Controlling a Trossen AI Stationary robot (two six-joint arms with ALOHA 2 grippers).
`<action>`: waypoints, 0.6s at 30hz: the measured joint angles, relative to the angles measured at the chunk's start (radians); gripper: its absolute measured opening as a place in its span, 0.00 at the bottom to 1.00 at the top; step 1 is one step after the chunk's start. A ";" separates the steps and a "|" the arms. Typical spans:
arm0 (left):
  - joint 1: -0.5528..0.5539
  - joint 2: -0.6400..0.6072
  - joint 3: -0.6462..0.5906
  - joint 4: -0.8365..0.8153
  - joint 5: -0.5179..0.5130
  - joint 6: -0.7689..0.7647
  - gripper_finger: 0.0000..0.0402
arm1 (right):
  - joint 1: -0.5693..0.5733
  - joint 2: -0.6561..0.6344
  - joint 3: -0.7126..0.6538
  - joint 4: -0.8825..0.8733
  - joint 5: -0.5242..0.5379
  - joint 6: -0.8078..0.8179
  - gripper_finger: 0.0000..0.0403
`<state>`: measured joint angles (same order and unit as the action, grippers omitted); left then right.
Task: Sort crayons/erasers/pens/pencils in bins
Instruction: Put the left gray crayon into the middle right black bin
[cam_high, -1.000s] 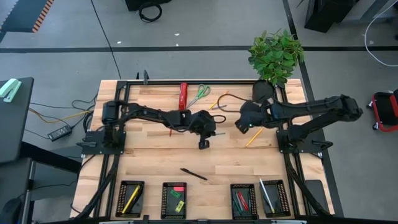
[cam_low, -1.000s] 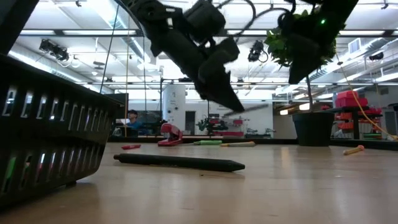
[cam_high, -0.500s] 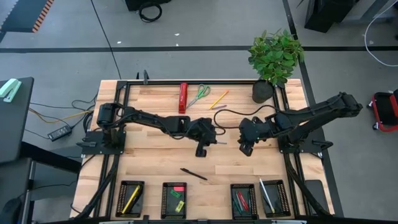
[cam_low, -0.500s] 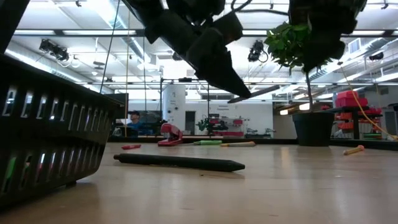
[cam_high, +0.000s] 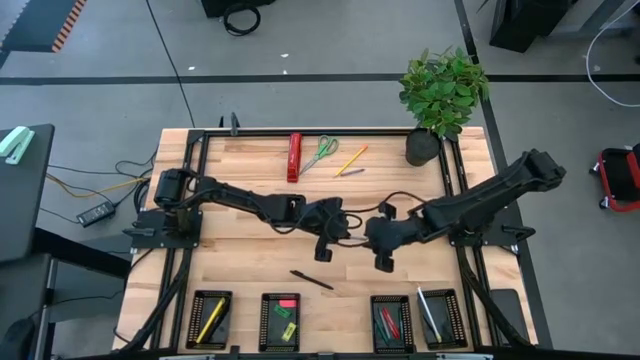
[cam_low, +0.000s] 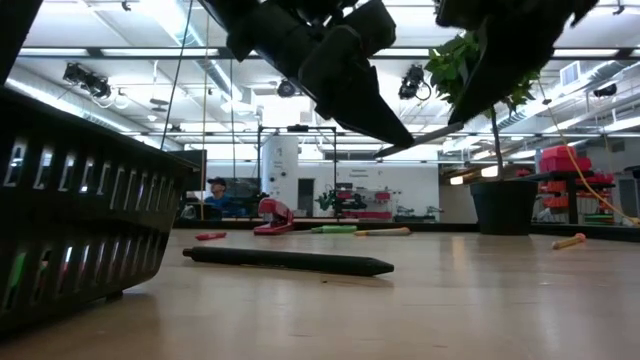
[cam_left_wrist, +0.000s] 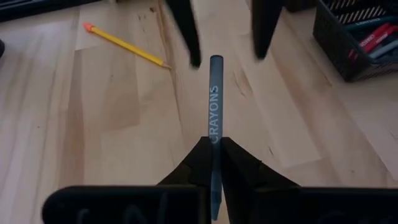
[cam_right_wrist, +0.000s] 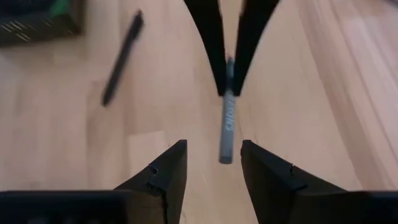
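Observation:
My left gripper (cam_left_wrist: 214, 144) is shut on a grey crayon (cam_left_wrist: 214, 99) printed CRAYONS, held in the air over the table's middle (cam_high: 325, 247). My right gripper (cam_right_wrist: 213, 158) faces it, open, and its fingers stand on either side of the crayon's free end (cam_right_wrist: 225, 155) without touching it. In the low view the crayon (cam_low: 430, 145) juts from the left gripper (cam_low: 365, 105) toward the right gripper (cam_low: 495, 55). A black pen (cam_high: 312, 280) lies flat on the table. Along the near edge stand the bins (cam_high: 210, 318), (cam_high: 280, 320), (cam_high: 392, 322), (cam_high: 438, 318). My left gripper pinches the crayon's rear part (cam_left_wrist: 214, 134) between its two fingers. The crayon lies along the fingers and sticks out past their tips. It is lifted clear of the table, its free end toward the right gripper.
At the far edge lie a red tool (cam_high: 294, 155), green scissors (cam_high: 320, 152) and two pencils (cam_high: 352, 158). A potted plant (cam_high: 443, 90) stands at the far right corner. A yellow pencil (cam_left_wrist: 127, 46) lies on the table beyond the crayon.
My right gripper has swung toward the near edge and the left gripper, sinking a little and turning until it faces the crayon's end. My left gripper has carried the crayon a short way toward the near edge, still clear of the table.

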<state>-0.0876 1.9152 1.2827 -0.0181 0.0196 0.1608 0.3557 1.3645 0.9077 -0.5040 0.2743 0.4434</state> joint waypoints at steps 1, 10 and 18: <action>-0.003 0.000 0.000 0.000 -0.001 -0.002 0.06 | 0.000 0.014 0.000 0.000 0.010 0.003 0.40; -0.009 0.000 0.000 0.000 -0.001 -0.019 0.09 | 0.000 0.035 0.000 0.047 0.056 0.033 0.42; -0.004 0.000 0.000 0.001 -0.017 -0.019 0.08 | 0.000 0.036 0.000 0.085 0.044 0.046 0.42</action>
<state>-0.0917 1.9148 1.2827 -0.0174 0.0023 0.1417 0.3557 1.4004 0.9077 -0.4191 0.3180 0.4894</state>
